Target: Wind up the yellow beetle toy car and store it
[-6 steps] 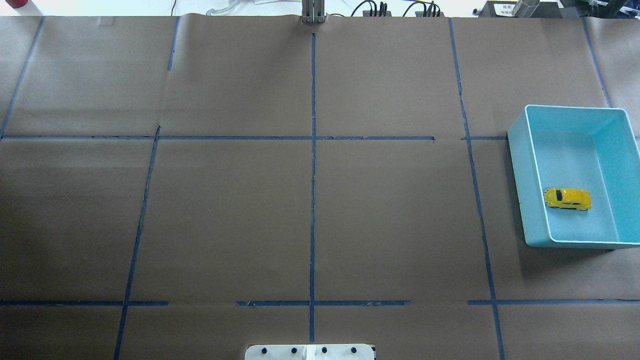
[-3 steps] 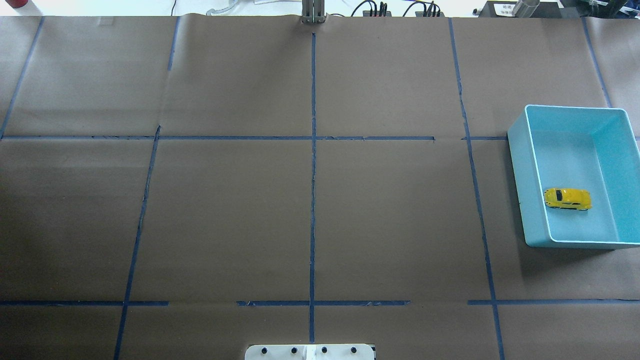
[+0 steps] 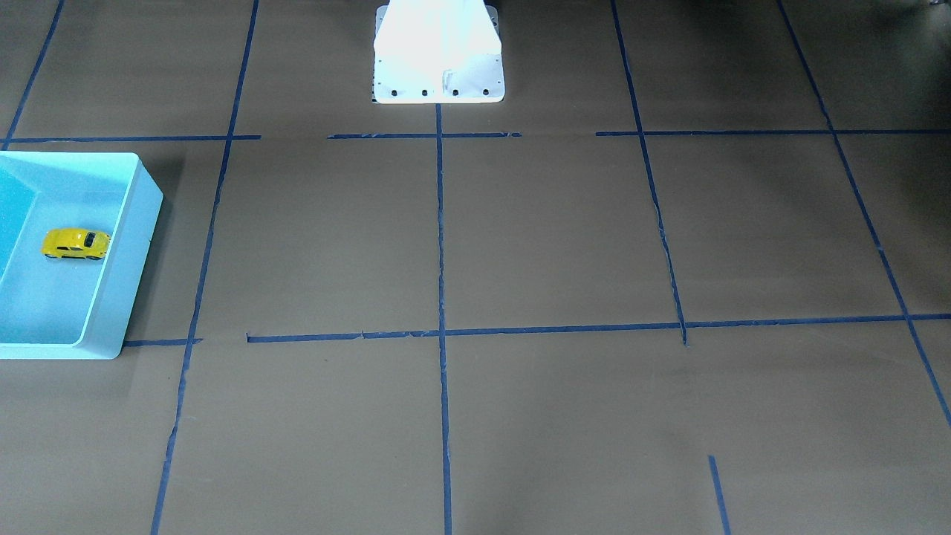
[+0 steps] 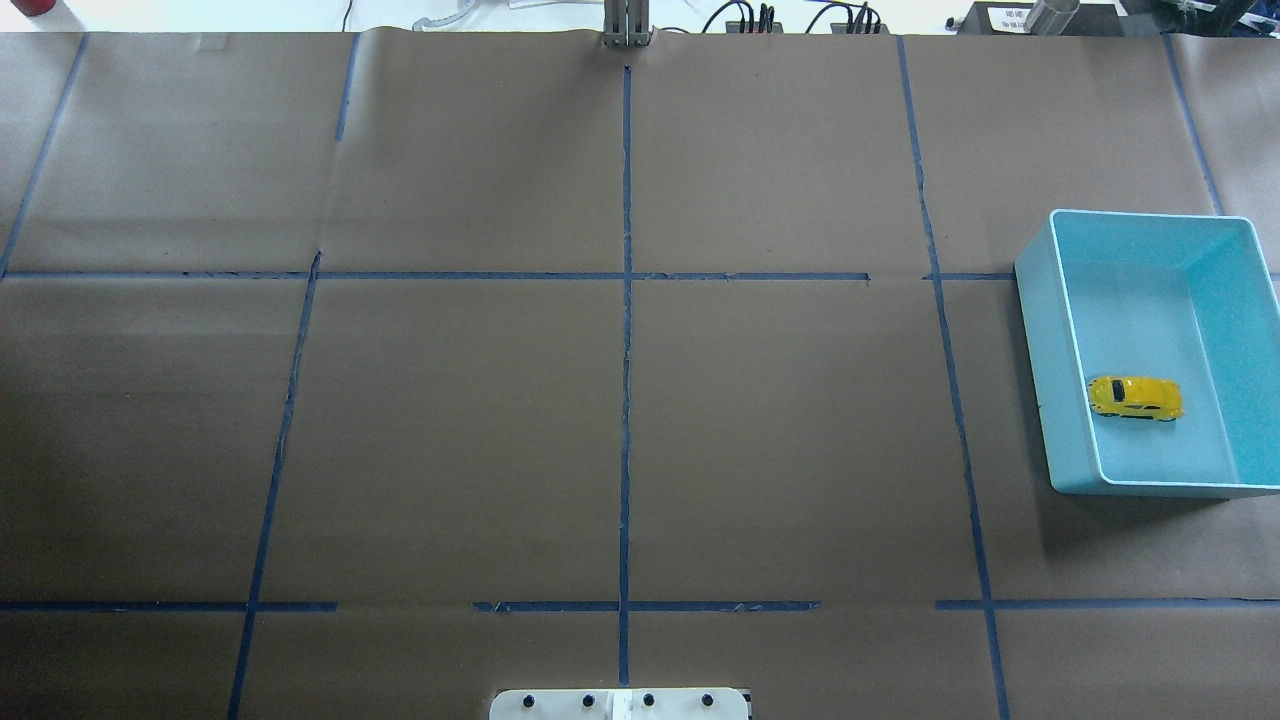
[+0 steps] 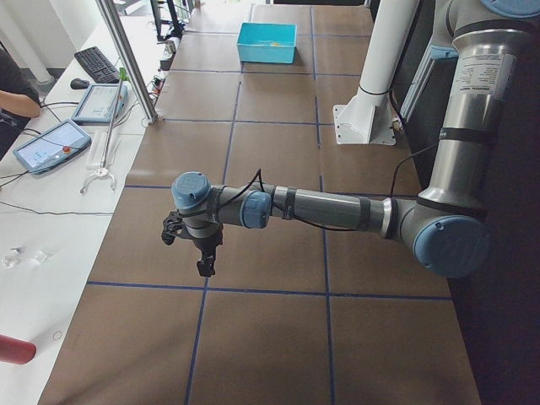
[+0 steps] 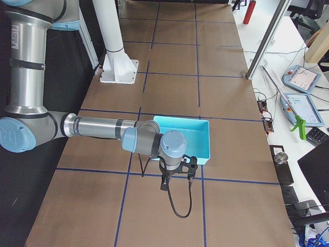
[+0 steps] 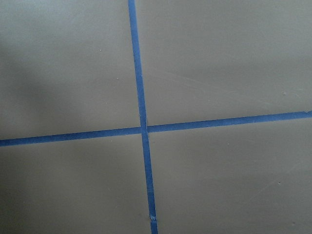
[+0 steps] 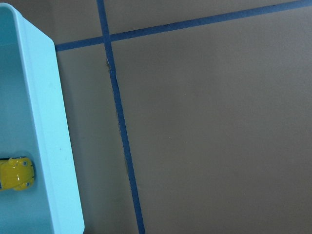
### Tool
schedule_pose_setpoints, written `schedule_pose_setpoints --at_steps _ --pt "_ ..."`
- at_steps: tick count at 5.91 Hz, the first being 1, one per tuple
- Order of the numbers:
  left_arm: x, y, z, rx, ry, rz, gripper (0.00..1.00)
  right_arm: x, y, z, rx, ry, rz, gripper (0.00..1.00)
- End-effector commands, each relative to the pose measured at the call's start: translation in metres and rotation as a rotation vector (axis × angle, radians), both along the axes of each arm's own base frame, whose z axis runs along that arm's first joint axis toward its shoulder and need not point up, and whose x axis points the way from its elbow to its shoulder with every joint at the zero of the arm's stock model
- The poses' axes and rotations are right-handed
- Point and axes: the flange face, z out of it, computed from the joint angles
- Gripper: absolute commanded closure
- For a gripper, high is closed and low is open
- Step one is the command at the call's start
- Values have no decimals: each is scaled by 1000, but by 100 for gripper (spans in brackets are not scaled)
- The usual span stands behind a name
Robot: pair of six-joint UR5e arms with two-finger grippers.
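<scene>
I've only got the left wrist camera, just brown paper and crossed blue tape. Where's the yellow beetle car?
Observer: The yellow beetle toy car sits inside the light blue bin, on the robot's right side of the table.
Operator: Is a gripper on it?
Observer: No. The right gripper hovers over the paper just outside the bin; nothing touches the car.

Car (image 4: 1135, 397) in bin (image 4: 1036, 340) (on table (image 4: 450, 430), right)
</scene>
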Motion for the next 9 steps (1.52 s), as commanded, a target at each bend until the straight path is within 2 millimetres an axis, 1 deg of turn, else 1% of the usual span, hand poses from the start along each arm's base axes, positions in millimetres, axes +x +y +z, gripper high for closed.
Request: schedule_pose_setpoints --at_steps 1,2,5,9 --pt "-23 10 10 -17 -1 -42 0 0 -4 -5 96 8 -22 0" --pt "-28 16 16 -28 0 -50 0 0 -4 -3 92 3 -21 0" --pt "-28 16 15 -27 1 -50 0 0 -3 4 79 -1 -19 0" --pt "-28 17 17 -29 3 -48 0 -1 -3 3 79 -4 -19 0"
